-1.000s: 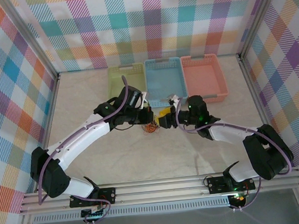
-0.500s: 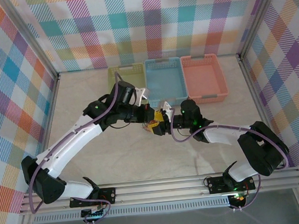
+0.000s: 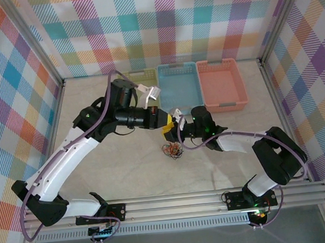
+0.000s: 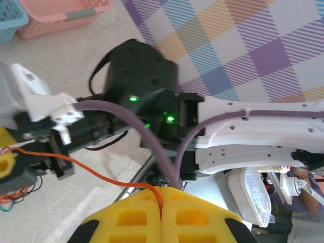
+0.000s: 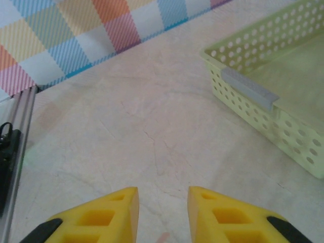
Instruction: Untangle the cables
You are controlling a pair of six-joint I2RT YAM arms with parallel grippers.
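At mid-table, thin orange, black and green wire cables (image 3: 172,150), seemingly light and limp, suit single-strand pinches: left gripper (image 4: 161,196) clamps an orange strand (image 4: 101,174), right gripper (image 5: 162,195) stands part-open, empty.

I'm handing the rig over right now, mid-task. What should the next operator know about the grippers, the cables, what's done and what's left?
Left gripper: shut, pinching an orange cable that stretches away toward the right arm's wrist.
Right gripper: jaws apart, nothing visible between them, facing the yellow-green basket.
Cables: the bundle lies in a clump on the table, just nearer the bases than the two grippers.
Done: one orange strand is gripped; I cannot tell whether it is free of the clump.
Left: separate the strands; the clump looks tangled.
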